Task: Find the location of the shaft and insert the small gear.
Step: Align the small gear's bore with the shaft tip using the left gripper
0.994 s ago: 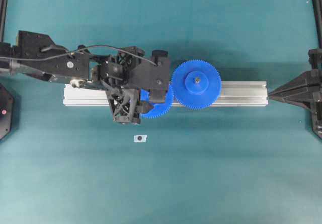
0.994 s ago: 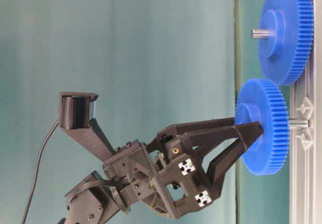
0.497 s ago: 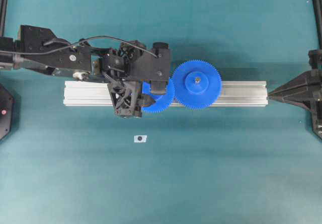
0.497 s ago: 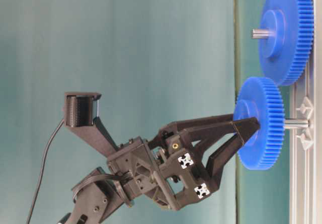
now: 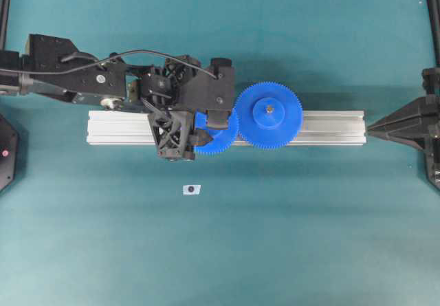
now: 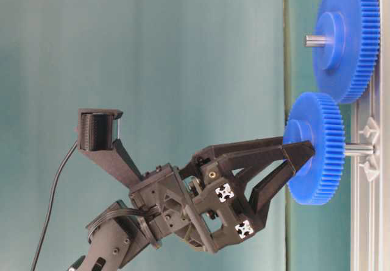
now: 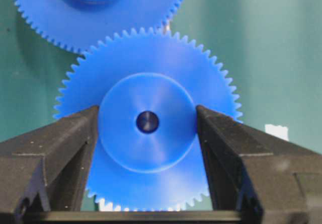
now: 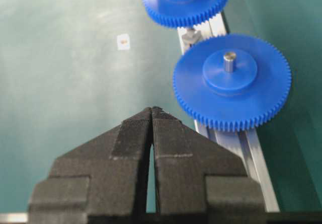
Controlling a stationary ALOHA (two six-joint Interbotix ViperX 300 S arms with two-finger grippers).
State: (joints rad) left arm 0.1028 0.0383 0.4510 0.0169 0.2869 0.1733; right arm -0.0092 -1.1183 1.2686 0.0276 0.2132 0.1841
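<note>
A: Blue small gear [image 7: 148, 133] is clamped by its hub between the left gripper [image 7: 147, 126] fingers, so the teeth stay free to mesh.

B: Where is it?

A: Over the rail [image 5: 323, 128], hanging above the shaft [image 6: 359, 150]. In the side view the pin shows between gear and rail, so the gear looks not fully seated. Whether the bore has caught the tip, can't tell.

B: Why that spot?

A: It sits just at 9 o'clock of the big gear [image 5: 268, 115] in the overhead view, rims meeting. In the wrist view the big gear is at 12 o'clock, teeth about touching. My guess: the shaft is placed so the two mesh.

B: Right gripper [image 8: 152, 114]?

A: Fingers pressed together, empty, parked off the rail's 3 o'clock end, out of the way.

B: Anything else?

A: White tag [image 5: 192, 189] on the mat at 6 o'clock of the gripper, apart from everything.
</note>
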